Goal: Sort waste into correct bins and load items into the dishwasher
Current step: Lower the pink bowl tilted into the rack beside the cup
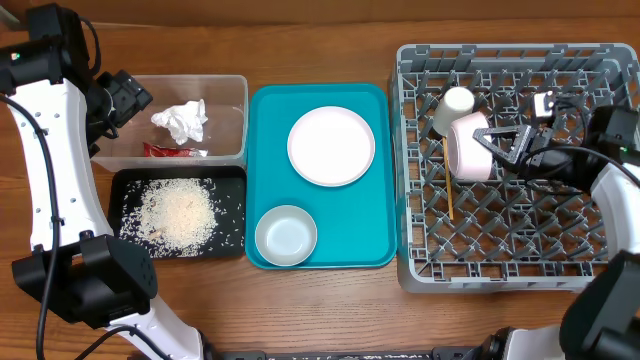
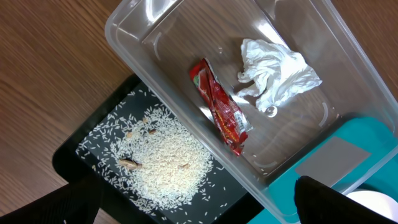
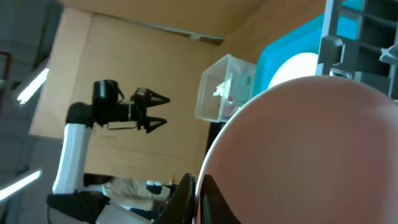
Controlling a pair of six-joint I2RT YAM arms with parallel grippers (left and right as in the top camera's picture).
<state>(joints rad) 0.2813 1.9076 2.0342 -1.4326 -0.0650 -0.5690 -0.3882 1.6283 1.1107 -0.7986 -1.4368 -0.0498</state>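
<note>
My right gripper (image 1: pixel 497 146) is shut on the rim of a pale pink bowl (image 1: pixel 467 146), holding it on edge inside the grey dish rack (image 1: pixel 515 270); the right wrist view shows the fingers (image 3: pixel 200 198) pinching the bowl (image 3: pixel 311 149). A white cup (image 1: pixel 457 106) and a wooden chopstick (image 1: pixel 451 200) lie in the rack. My left gripper (image 1: pixel 136 98) is open and empty above the clear tub (image 1: pixel 240 100), which holds the tissue (image 2: pixel 273 71) and red wrapper (image 2: pixel 221 109). Rice (image 2: pixel 165 162) lies in the black tray (image 1: pixel 230 178).
A teal tray (image 1: pixel 380 200) between the bins and the rack carries a white plate (image 1: pixel 331 146) and a white bowl (image 1: pixel 286 235). The rack's upright pegs surround the pink bowl. Bare wooden table lies in front of the trays.
</note>
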